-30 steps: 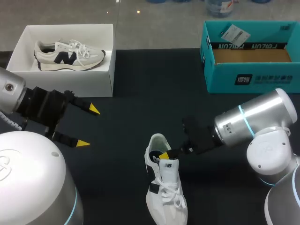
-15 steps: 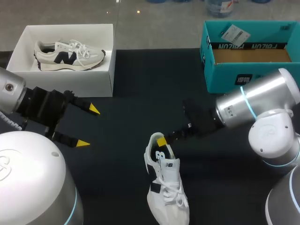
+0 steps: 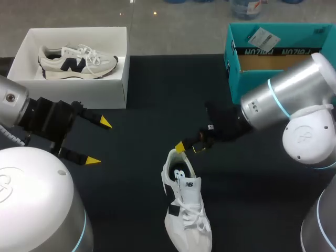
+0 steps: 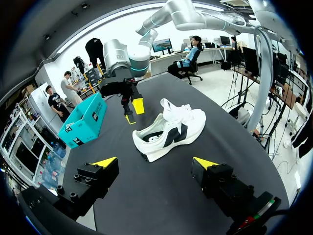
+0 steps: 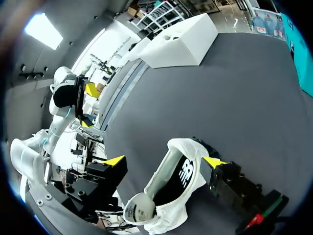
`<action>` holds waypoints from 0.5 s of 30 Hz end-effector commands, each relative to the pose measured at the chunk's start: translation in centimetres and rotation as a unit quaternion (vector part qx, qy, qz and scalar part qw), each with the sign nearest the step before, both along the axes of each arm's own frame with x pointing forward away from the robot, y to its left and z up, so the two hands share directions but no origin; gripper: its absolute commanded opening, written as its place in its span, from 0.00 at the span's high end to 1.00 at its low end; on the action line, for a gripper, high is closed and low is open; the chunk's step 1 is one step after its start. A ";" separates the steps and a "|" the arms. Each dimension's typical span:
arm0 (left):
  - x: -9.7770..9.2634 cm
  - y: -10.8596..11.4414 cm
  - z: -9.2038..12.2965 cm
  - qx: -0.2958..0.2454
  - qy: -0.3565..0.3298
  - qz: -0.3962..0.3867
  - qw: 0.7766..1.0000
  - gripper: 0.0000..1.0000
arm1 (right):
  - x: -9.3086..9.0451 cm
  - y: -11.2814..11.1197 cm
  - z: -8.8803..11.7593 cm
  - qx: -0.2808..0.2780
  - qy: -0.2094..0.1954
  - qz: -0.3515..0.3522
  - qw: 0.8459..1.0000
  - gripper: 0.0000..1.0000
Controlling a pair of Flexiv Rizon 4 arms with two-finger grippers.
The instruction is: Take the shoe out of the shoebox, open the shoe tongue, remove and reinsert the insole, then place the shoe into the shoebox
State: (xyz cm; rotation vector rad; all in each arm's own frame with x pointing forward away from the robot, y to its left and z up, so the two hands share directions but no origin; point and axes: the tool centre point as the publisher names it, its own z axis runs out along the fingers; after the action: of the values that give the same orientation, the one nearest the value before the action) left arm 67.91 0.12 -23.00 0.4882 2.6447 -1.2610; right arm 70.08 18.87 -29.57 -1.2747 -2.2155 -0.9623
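A white shoe point(image 3: 185, 210) with dark side marks lies on the black table near the front edge, heel pointing away from me. My right gripper point(image 3: 187, 148) hangs open just over the heel. In the right wrist view the shoe's mouth point(image 5: 168, 188) lies below and between the spread yellow tips of the right gripper point(image 5: 164, 161), which do not touch it. My left gripper point(image 3: 98, 142) is open and empty, well left of the shoe. Seen from the left wrist, the shoe point(image 4: 168, 129) sits ahead of the left gripper point(image 4: 155, 164), with the right gripper point(image 4: 133, 110) at its heel.
A white shoebox point(image 3: 100, 89) at the back left holds a second shoe point(image 3: 77, 62). A teal box point(image 3: 283, 86) stands open at the back right. Dark table surface lies between the two boxes and around the shoe.
My right gripper has opened, let go of the shoe's tongue area, and drawn back and up past the heel. The shoe shifted slightly. The left arm has not moved.
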 end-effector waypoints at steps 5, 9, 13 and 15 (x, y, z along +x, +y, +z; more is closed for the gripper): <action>0.0 0.0 0.0 0.001 0.001 -0.001 1.000 0.00 | -1.4 -0.1 0.1 -0.153 0.133 -0.132 0.970 0.00; 0.0 0.0 0.0 0.001 0.001 -0.001 1.000 0.00 | -1.4 -0.1 0.1 -0.153 0.133 -0.132 0.970 0.00; 0.0 0.0 0.0 0.001 0.001 -0.001 1.000 0.00 | -1.4 -0.1 0.1 -0.153 0.133 -0.132 0.970 0.00; 0.0 0.0 0.0 0.001 0.001 -0.001 1.000 0.00 | -1.4 -0.1 0.1 -0.153 0.133 -0.132 0.970 0.00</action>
State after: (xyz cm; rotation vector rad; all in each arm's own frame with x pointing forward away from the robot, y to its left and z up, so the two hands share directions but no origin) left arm 67.91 0.12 -23.00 0.4883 2.6447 -1.2610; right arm 68.44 18.17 -29.51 -1.6891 -1.9938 -0.5965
